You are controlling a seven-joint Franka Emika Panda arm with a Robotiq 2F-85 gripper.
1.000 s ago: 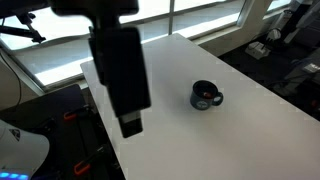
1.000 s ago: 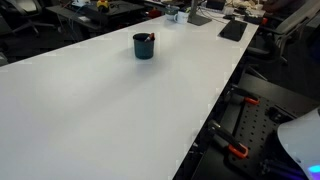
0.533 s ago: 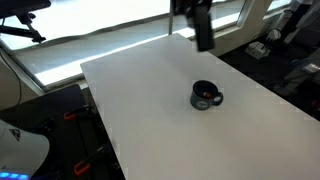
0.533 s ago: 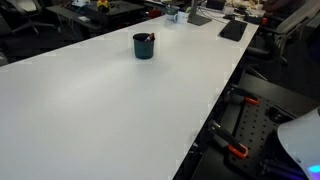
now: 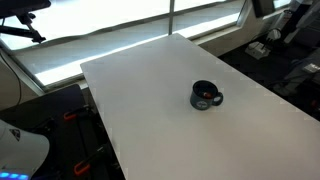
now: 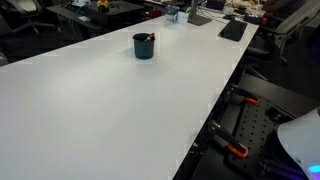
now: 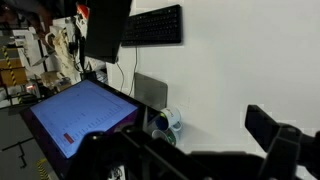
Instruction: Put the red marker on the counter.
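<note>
Exterior views both tell the same story, and the change is the arm. A second ago it loomed over the left end of the counter (image 5: 140, 110). Half a second ago it had swung up toward the top right, and now I can't make it out in either of these views.

Going left to right in an exterior view, the white top lies bare until the dark mug (image 5: 206, 96), right of centre. In an exterior view from the far end, the mug (image 6: 143, 46) stands well up the counter (image 6: 100, 110), with the red marker (image 6: 151, 38) poking above its rim. So the marker is in the mug, not yet on the counter.

On the wrist view, left to right, I see a lit blue screen (image 7: 80, 115), a black keyboard (image 7: 155, 25) and a stretch of white counter (image 7: 250, 60). The gripper (image 7: 185, 145) is a dark shape along the bottom, its jaws spread wide with nothing between them. No dark mug shows there.

My read is that the arm has swung clear without the marker. It would have to come back over the mug and take the marker by its exposed end.
</note>
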